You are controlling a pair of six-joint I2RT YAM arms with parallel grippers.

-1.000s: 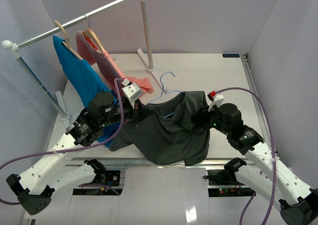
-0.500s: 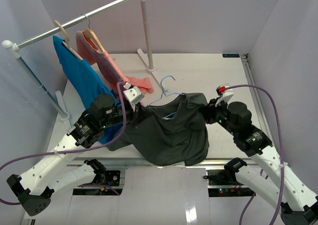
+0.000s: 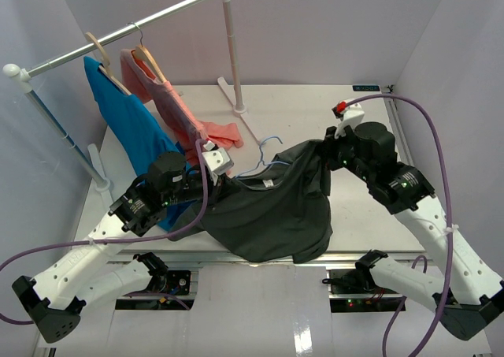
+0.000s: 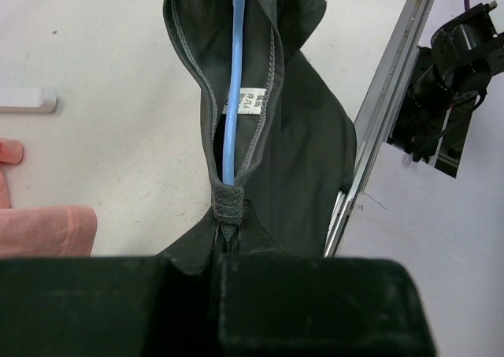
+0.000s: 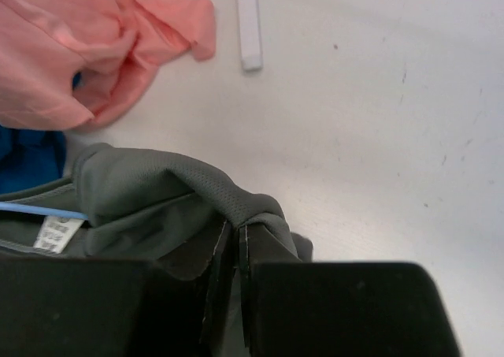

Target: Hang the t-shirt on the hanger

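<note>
The dark grey t-shirt [image 3: 272, 211] hangs stretched between both grippers above the table's front half. My left gripper [image 3: 216, 176] is shut on its collar edge [image 4: 228, 203]. My right gripper [image 3: 325, 154] is shut on a fold of the shirt's other side [image 5: 236, 207]. The light-blue wire hanger [image 3: 264, 154] lies partly inside the neck opening, its hook poking out behind the shirt. In the left wrist view its blue wire [image 4: 234, 81] runs through the collar past the white label. In the right wrist view a short piece of blue wire [image 5: 39, 210] shows at the left.
A clothes rail [image 3: 118, 34] on white posts stands at the back left, carrying a bright blue garment [image 3: 130, 128] and a salmon-pink garment [image 3: 169, 97] on wooden hangers. The pink cloth trails onto the table [image 5: 94, 50]. The rail's white foot [image 5: 249, 22] lies nearby.
</note>
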